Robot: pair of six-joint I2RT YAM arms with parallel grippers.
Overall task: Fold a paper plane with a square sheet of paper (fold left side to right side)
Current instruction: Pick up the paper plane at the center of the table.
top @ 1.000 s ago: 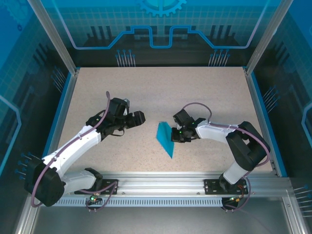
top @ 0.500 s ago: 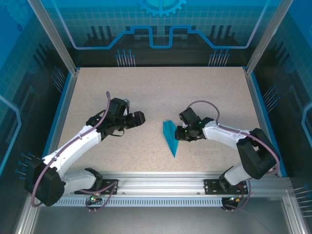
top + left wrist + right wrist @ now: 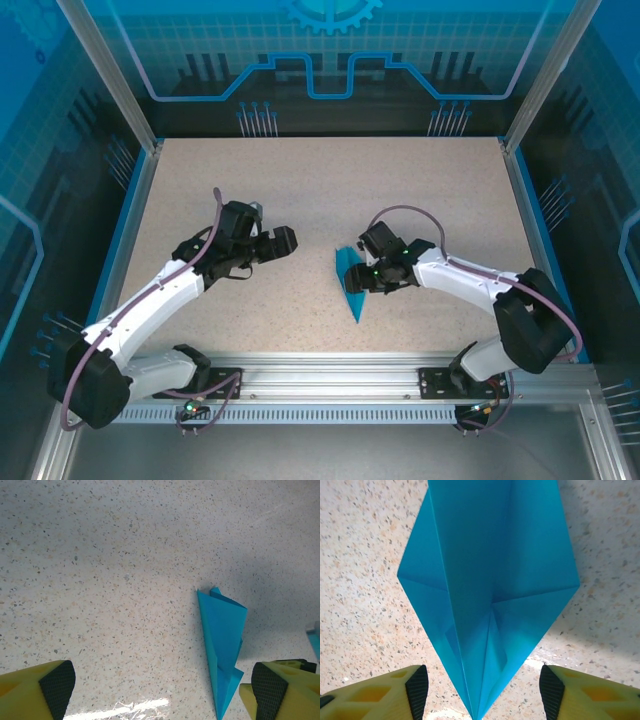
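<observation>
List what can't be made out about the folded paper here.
- Right wrist view: the slim teal-blue folded paper plane runs off the top edge, so its far end is cut off.
- Top view: the right gripper hides part of the plane's right side.
- Left wrist view: a blue sliver is cut off by the right edge and unidentifiable.

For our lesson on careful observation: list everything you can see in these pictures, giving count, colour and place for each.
paper plane: one, teal-blue, on the table between the two hands, nearer the right one
table: one, speckled beige, under everything
metal rail: one, silver, along the table's near edge, at the arm bases
back panel: one, blue with line pattern, behind the table
left arm and right arm: two, white and black, reaching in from the near edge
left hand: one, yellow fingers with black pads, open, apart from the plane
right hand: one, same colours, open, a finger either side of the plane
</observation>
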